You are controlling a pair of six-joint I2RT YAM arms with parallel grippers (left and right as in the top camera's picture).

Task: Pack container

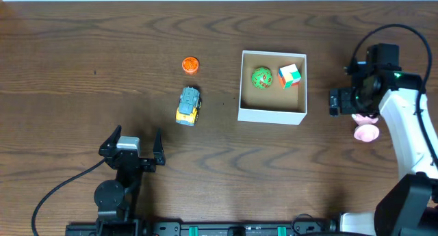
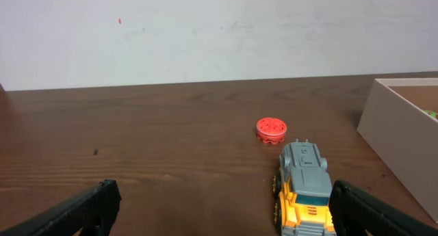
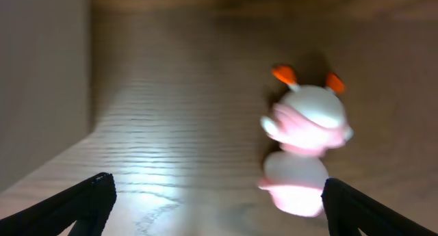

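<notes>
From overhead, the container [image 1: 271,115] sits right of centre on the tabletop [image 1: 82,51]. A green ball [image 1: 261,78] and a coloured cube [image 1: 289,76] are already inside along its far wall, and the near half of the floor is bare. An orange disc [image 1: 191,64] and a toy truck [image 1: 188,104] lie apart from it to the left. Your right arm [image 1: 404,120] hangs over a pink toy [image 1: 367,130] just right of the box.

In the left wrist view, the left tool [image 2: 226,215] is spread wide and holds nothing. The truck stands just ahead of it, nearer its right finger, and the disc lies beyond.

In the right wrist view, the right tool [image 3: 219,202] is also wide apart and empty. The pink toy, blurred, lies ahead and off toward the right finger, touching neither.

The pink toy looks like the pick in hand. Shift right until it sits midway between the fingers, then descend and close on its round body rather than the small orange tips. Lift it clear of the thin wall and set it on the bare near floor, away from the ball and cube.
</notes>
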